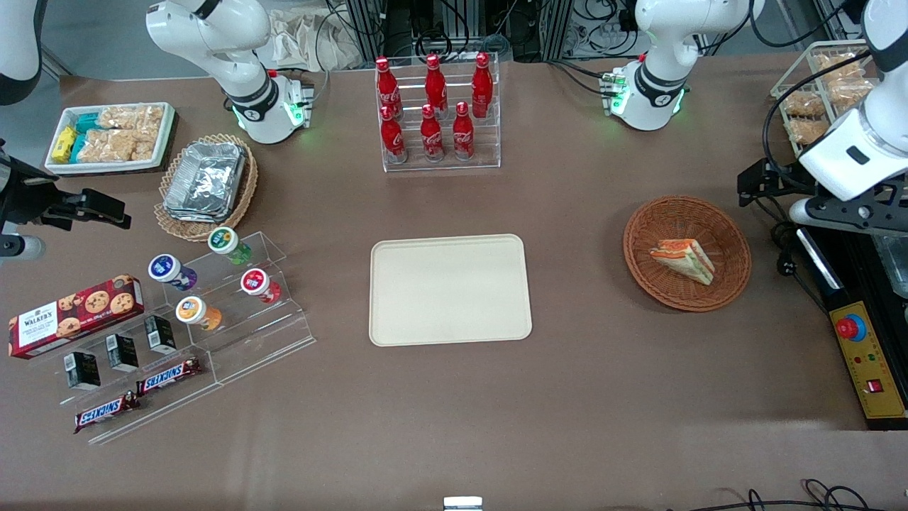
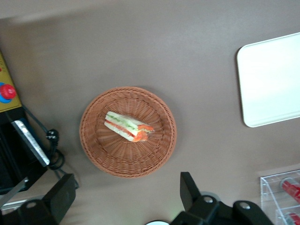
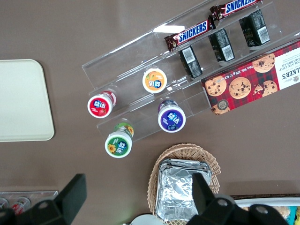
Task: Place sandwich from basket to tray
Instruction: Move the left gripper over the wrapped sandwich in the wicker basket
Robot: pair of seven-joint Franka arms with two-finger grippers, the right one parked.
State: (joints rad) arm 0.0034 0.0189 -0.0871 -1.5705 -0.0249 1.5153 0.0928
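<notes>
The round reddish-brown woven wicker basket (image 1: 687,253) has a rough, ribbed weave; the triangular sandwich (image 1: 684,259) in it shows pale, soft-looking bread under a faint clear sheen; the large cream-beige rectangular tray (image 1: 450,289) looks like smooth matt plastic; the brown surface (image 1: 582,369) is matt and even; the black end effector (image 2: 126,199), high above the surface near the basket with fingers spread apart, looks like matt hard plastic; the red bottles (image 1: 433,106) are glossy, standing in a clear acrylic rack (image 1: 441,162); the foil trays (image 1: 206,179) are crinkled shiny metal.
</notes>
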